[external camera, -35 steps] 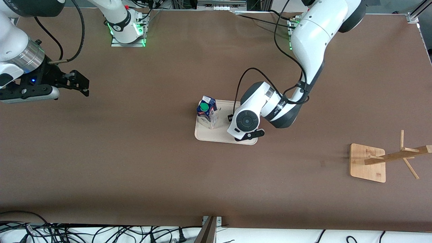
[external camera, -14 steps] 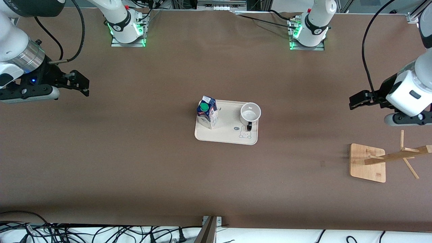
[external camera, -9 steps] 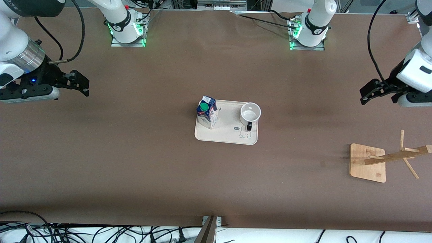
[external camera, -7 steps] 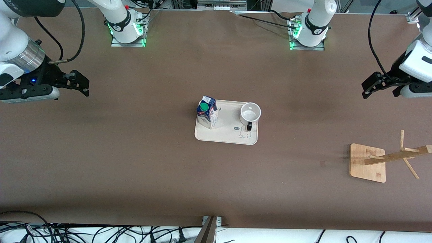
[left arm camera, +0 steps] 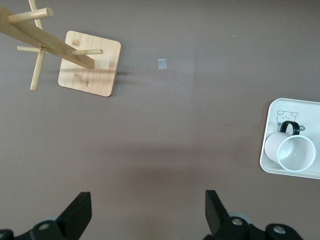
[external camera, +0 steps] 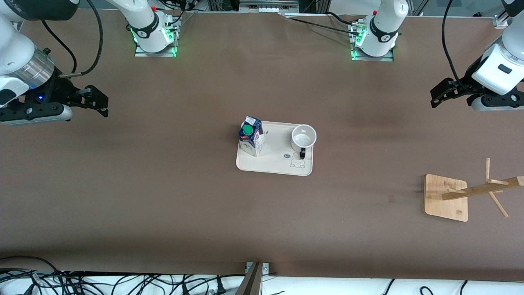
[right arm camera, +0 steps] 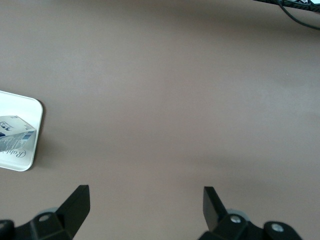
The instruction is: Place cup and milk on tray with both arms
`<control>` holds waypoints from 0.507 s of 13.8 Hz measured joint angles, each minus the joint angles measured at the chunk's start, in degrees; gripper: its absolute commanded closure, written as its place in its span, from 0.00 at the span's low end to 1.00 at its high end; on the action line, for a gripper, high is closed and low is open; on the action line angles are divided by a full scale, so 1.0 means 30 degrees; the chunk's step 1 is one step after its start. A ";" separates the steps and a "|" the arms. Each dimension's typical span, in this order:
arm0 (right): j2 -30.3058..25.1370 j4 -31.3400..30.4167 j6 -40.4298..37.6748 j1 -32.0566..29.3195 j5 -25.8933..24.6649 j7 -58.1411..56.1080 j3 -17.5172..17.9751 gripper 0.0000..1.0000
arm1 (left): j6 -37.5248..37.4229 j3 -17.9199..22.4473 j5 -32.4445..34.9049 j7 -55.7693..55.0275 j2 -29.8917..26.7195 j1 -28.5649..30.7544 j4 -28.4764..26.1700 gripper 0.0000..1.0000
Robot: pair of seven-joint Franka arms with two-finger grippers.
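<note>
Both of the task's things already stand on the tray point(external camera: 273, 166), so the placing looks done. The milk point(external camera: 251, 142) stands upright at the tray's end toward the right arm, its green cap up. The cup point(external camera: 303, 138) stands upright and empty at the tray's end toward the left arm, its black handle turned toward the front camera, beside the small rabbit drawing. The 2 are apart, with bare tray between them, and neither overhangs the rim. As far as the pictures show, nothing is left to move; at most the arms may settle into a resting pose.

The left gripper point(external camera: 437, 97) hangs over bare worktop at the left arm's end, well apart from the tray. Its fingers point(left arm camera: 79, 214) are spread wide with nothing between them. In the left wrist view the cup and a corner of the tray show far off to one side, well clear of the fingers, as does the wooden rack point(external camera: 446, 198), which stands on the worktop nearer to the front camera than the tray.

The right gripper point(external camera: 95, 101) hangs over bare worktop at the right arm's end, also well apart from the tray. Its fingers point(right arm camera: 75, 203) are spread and empty, and the right wrist view catches only the tray's corner with a part of the milk on it, far from them.
</note>
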 measured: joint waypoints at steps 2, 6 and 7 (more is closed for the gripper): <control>0.0000 0.0000 0.0000 0.0000 0.0000 0.0000 0.0000 0.00 | -0.0018 0.0000 -0.0001 0.0309 0.0001 -0.0004 0.0025 0.00; 0.0000 0.0000 -0.0001 0.0000 0.0000 0.0000 0.0000 0.00 | -0.0024 -0.0002 -0.0010 0.0537 0.0003 -0.0045 0.0025 0.00; 0.0000 0.0000 -0.0002 0.0000 0.0000 0.0000 0.0000 0.00 | -0.0025 -0.0002 -0.0010 0.0546 0.0003 -0.0051 0.0025 0.00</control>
